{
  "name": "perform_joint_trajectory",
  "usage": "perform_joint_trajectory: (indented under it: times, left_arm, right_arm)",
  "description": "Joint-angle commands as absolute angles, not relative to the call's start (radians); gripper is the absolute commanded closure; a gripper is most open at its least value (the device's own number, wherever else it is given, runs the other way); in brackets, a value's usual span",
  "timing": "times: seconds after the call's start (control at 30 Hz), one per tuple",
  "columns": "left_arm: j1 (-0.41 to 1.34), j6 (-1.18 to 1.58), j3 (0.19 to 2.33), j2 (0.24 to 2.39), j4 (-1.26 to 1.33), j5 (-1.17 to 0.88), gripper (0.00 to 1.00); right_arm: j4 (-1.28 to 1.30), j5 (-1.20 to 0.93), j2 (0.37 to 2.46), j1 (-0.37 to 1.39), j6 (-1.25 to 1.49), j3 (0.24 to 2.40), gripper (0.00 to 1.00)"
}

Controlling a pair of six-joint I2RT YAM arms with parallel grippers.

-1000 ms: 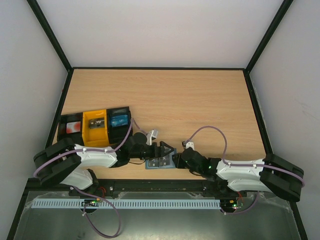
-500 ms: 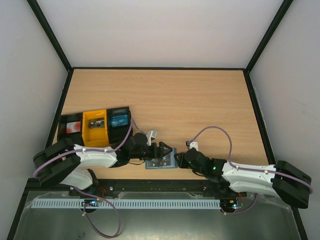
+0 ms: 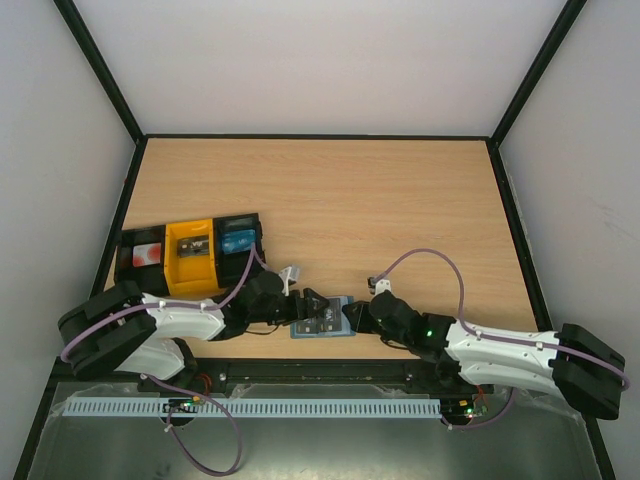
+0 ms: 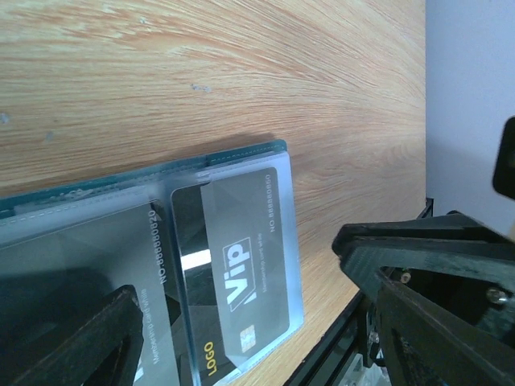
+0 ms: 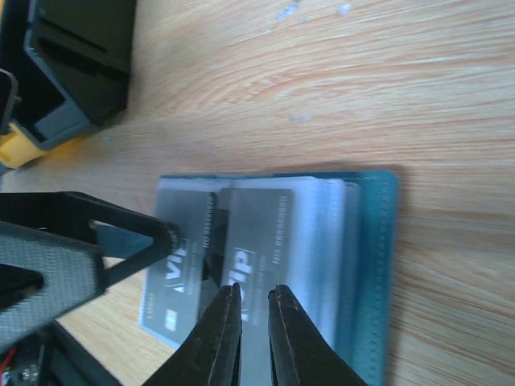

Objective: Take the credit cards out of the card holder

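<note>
Only the top view takes in the whole cell: pale grey walls [image 3: 320,60] and a black frame [image 3: 100,70] around a light wood-grain table [image 3: 340,200]. It alone shows both arms lying low along the near edge, the left arm [image 3: 170,320] and the right arm [image 3: 500,350] reaching toward each other. It also shows a row of 3 trays [image 3: 190,255] at the table's left side, black, yellow, black. The right wrist view catches only corners of 2 of them.

The card holder [image 3: 322,326] lies flat and open on the table, close to the near edge, between the 2 grippers. From above it is just a small blue-grey patch. The wrist views add its teal cover, clear plastic sleeves layered on it, and 2 dark cards [image 5: 257,229] side by side in the sleeves. Each card is printed "VIP" in white with a line of digits. The left wrist view alone shows a yellow "LOGO" on 1 card.

The left gripper [image 4: 233,269] stands wide, 1 finger over the sleeves and the other beyond the holder's edge. The right gripper [image 5: 253,296] has its fingers drawn almost together, with only a slit between them, tips over the edge of 1 card. Whether they pinch anything cannot be told.
</note>
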State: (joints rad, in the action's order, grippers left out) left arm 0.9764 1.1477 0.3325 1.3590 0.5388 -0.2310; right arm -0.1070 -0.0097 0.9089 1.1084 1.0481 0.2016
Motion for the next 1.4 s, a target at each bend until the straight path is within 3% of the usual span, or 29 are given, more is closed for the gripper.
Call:
perform_joint_trajectory:
  times: [0.0,0.9,1.03,1.37]
  left_arm:
    - [0.971,1.144,0.305,1.351,0.595,-0.231,0.21]
    - [0.977,1.147,0.284,1.422,0.644,-0.257,0.33]
    - [0.985,1.151,0.291,1.452,0.673,-0.260,0.39]
    - [1.020,1.170,0.337,1.557,0.719,-0.264,0.67]
  right_arm:
    - [-0.160,-0.041,0.938,1.112,1.055,0.250,0.89]
    - [-0.238,-0.042,1.167,1.112,1.062,0.188,0.89]
    - [-0.248,-0.040,1.159,1.112,1.071,0.167,0.89]
    - [-0.248,-0.037,1.150,1.112,1.067,0.161,0.89]
